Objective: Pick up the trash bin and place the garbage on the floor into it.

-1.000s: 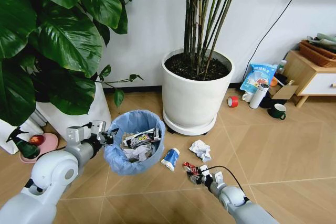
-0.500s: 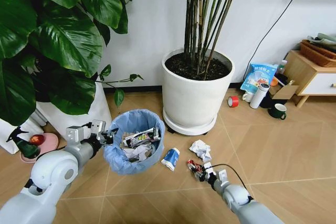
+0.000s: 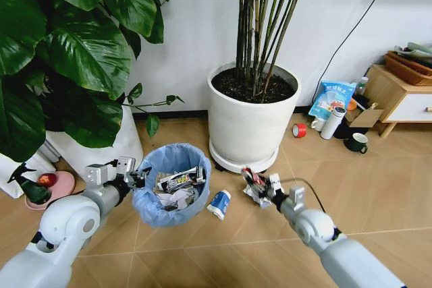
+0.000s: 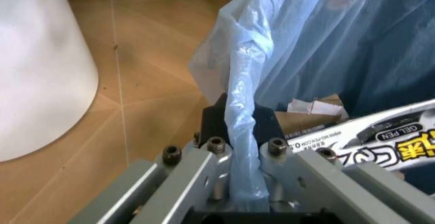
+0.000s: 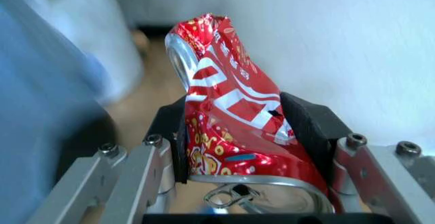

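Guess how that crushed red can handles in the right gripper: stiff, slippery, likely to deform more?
The crushed red can is dented and creased already, so it probably gives further under squeeze. Its glossy printed skin looks slick, yet the right gripper has fingers pressed on both flattened sides, which likely resists slipping. It looks empty, so probably light.
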### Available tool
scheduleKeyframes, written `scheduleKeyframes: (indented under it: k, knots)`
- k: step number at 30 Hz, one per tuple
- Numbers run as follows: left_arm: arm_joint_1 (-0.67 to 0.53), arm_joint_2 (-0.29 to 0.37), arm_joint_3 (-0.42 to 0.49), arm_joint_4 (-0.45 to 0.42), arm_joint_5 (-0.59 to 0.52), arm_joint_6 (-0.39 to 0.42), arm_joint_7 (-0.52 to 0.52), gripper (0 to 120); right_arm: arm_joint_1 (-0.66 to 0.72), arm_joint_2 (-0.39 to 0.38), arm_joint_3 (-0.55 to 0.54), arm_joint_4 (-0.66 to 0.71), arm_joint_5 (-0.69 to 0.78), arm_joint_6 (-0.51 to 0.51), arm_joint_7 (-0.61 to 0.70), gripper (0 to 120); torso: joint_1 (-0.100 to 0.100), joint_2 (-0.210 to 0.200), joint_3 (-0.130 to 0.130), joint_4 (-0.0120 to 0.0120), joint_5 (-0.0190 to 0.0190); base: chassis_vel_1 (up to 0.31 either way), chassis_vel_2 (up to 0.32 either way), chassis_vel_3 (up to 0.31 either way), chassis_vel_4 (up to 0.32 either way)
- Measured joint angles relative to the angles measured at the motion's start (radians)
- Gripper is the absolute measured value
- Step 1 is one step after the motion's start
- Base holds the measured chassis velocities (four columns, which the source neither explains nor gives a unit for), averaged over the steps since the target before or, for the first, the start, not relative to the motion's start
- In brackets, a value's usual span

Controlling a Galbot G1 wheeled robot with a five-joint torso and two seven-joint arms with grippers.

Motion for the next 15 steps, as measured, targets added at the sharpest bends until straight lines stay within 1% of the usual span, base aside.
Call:
scheduleKeyframes:
  k: [1,3,6,7,10,12,15]
  knots:
    - [-0.01,0.005,0.012,0.004,0.0,0.0,0.001,0,0.042,0.001,-0.012,0.048,0.028,-0.015,0.019,43,0.0,0.0,0.0,0.0,0.0001,0.0,0.0,0.0,0.0]
    - [-0.017,0.008,0.021,0.007,-0.002,0.0,0.001,0,0.067,0.001,-0.02,0.071,0.048,-0.023,0.029,43,0.0,0.0,0.0,0.0001,-0.0001,0.0,0.0,0.0,0.0]
    - [-0.042,0.019,0.047,0.019,-0.014,0.0,-0.007,0,0.144,-0.003,-0.038,0.14,0.122,-0.054,0.054,43,0.0,0.0,0.0,0.0001,-0.0001,0.0,0.0,0.0,0.0]
    - [-0.042,0.019,0.047,0.019,-0.014,0.0,-0.007,0,0.144,-0.003,-0.038,0.14,0.122,-0.054,0.054,43,0.0,0.0,0.0,0.0001,-0.0001,0.0,0.0,0.0,0.0]
    - [-0.061,0.031,0.068,0.03,-0.03,0.0,-0.017,0,0.197,-0.017,-0.051,0.214,0.176,-0.083,0.062,43,0.0,0.0,0.0,0.0,-0.0001,0.0,0.0,0.0,0.0]
    - [-0.065,0.033,0.072,0.033,-0.032,0.0,-0.018,0,0.206,-0.019,-0.055,0.233,0.19,-0.092,0.063,43,0.0,0.0,0.0,0.0,-0.0001,0.0,0.0,0.0,0.0]
    - [-0.093,0.035,0.097,0.058,-0.036,0.0,-0.022,0,0.223,-0.015,-0.075,0.293,0.233,-0.112,0.07,43,0.0,0.0,0.0,0.0,-0.0001,0.0,0.0,0.0,0.0]
